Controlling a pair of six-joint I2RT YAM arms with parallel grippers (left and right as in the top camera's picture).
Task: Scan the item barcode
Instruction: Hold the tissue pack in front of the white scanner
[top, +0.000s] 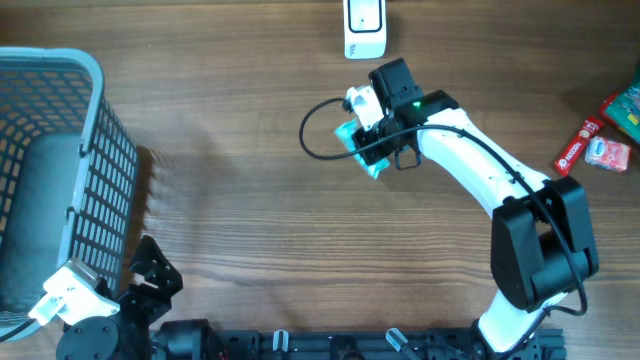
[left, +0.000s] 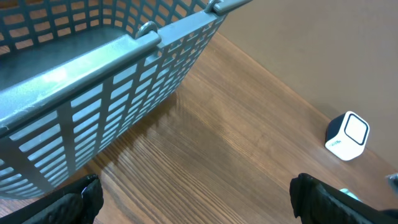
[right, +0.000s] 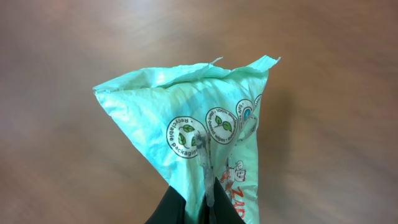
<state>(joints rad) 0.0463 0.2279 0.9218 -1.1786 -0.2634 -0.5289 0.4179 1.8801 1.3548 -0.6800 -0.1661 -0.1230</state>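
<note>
The item is a mint-green plastic packet (right: 199, 130) with recycling logos and red print, held above the wooden table. My right gripper (right: 208, 208) is shut on its lower seam. No barcode shows on the side facing the wrist camera. From overhead, the right gripper (top: 366, 142) holds the packet (top: 348, 133) just below the white scanner (top: 364, 28) at the table's far edge. My left gripper (left: 199, 202) stands wide open and empty, high over the table near the basket; overhead it (top: 155, 272) sits at the front left. The scanner (left: 347, 135) also shows in the left wrist view.
A grey mesh basket (top: 95, 160) fills the left side, and its wall (left: 93, 81) looms close in the left wrist view. A black cable (top: 312, 128) loops left of the right gripper. Red and green snack packets (top: 598, 140) lie at the right edge.
</note>
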